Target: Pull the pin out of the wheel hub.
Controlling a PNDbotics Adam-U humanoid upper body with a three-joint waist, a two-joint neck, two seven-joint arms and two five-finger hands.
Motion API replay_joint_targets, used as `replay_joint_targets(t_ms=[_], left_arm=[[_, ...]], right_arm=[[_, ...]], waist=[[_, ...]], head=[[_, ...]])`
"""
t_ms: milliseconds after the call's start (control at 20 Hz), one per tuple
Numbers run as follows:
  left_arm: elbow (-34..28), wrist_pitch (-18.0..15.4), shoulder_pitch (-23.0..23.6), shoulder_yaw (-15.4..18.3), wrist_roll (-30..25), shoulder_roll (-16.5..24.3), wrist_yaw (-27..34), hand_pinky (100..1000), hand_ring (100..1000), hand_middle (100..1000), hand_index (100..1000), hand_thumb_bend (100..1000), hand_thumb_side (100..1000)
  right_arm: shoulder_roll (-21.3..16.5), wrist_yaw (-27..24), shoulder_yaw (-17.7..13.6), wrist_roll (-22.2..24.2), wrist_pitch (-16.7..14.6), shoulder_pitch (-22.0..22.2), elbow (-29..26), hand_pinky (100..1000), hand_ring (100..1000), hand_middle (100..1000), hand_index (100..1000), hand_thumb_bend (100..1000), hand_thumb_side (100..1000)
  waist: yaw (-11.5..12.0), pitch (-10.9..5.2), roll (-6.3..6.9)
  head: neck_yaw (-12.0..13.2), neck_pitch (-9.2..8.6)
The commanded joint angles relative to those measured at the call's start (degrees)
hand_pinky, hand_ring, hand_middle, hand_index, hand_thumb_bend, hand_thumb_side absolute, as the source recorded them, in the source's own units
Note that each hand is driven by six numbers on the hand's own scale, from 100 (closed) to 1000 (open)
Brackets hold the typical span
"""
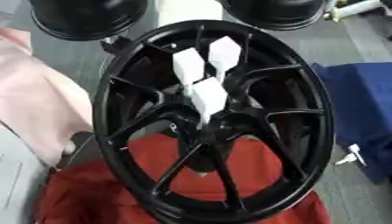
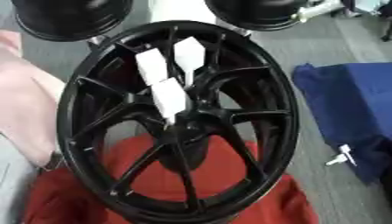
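Observation:
A black spoked wheel point(image 1: 104, 114) lies flat in the middle of both views, its face turned up. Three white pins with broad faceted heads stick out of the hub point(image 1: 205, 127) area. One pin point(image 1: 208, 97) is nearest the hub centre, its thin end running down into the hub. A second pin point(image 1: 187, 65) sits up and to the left. The third pin point(image 1: 224, 53) is at the upper right. Part of my right hand shows at the upper right of both views.
A red cloth point(image 1: 76, 197) lies under the wheel. Pink fabric point(image 1: 38, 100) is at the left and a blue cloth point(image 1: 360, 100) at the right. A small white object point(image 1: 352, 155) lies on the grey floor. Two black rounded objects point(image 1: 84, 17) point(image 1: 279, 13) sit behind the wheel.

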Motion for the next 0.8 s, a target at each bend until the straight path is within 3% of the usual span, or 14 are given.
replay_joint_targets(t_ms=[50,100,150,200,400,550,650,800], left_arm=[[-0.73,0.01,-0.22,0.78,0.36,1.89,-0.18,686,614,566,664,414,663],[-0.71,0.01,-0.21,0.8,0.38,1.9,-0.18,686,615,567,664,414,663],[-0.71,0.0,-0.21,0.8,0.38,1.9,-0.17,686,615,567,664,414,663],[-0.7,0.0,-0.2,0.82,0.4,1.9,-0.16,686,615,567,664,414,663],[-0.69,0.02,-0.22,0.8,0.36,1.88,-0.13,686,616,567,664,412,663],[-0.72,0.02,-0.3,0.76,0.29,1.83,-0.07,687,617,568,664,412,664],[-0.75,0.02,-0.38,0.68,0.18,1.79,-0.03,687,618,568,664,410,664],[-0.83,0.0,-0.54,0.57,0.05,1.69,0.07,687,618,569,664,409,664]], right_arm=[[-0.87,6.86,-3.37,-4.39,0.83,0.91,3.07,844,796,682,745,417,120],[-0.58,8.03,-3.91,-5.49,1.47,1.43,3.9,865,846,761,790,448,189],[-0.31,9.16,-4.29,-6.56,2.17,1.8,4.55,871,858,780,802,450,211],[0.02,9.77,-4.64,-7.57,2.8,2.0,5.03,899,914,854,839,396,391],[1.2,6.93,-5.29,-11.99,4.07,1.97,5.09,922,952,900,860,230,528],[2.18,3.29,-4.9,-14.89,4.35,1.46,2.94,915,911,851,825,223,510],[3.18,-0.1,-4.28,-16.63,4.57,0.78,0.26,899,844,766,760,214,419],[5.43,-6.94,-2.35,-17.33,3.92,-0.69,-5.16,894,809,702,713,129,373]], waist=[[-0.23,-0.46,0.26],[-0.28,-0.47,0.27],[-0.29,-0.49,0.28],[-0.31,-0.52,0.28],[-0.27,-0.55,0.31],[-0.08,-0.55,0.3],[0.1,-0.55,0.3],[0.47,-0.59,0.32]], head=[[0.25,-0.37],[0.26,-0.41],[0.24,-0.44],[0.22,-0.45],[0.15,-0.53],[0.08,-0.54],[0.03,-0.6],[-0.33,-0.67]])
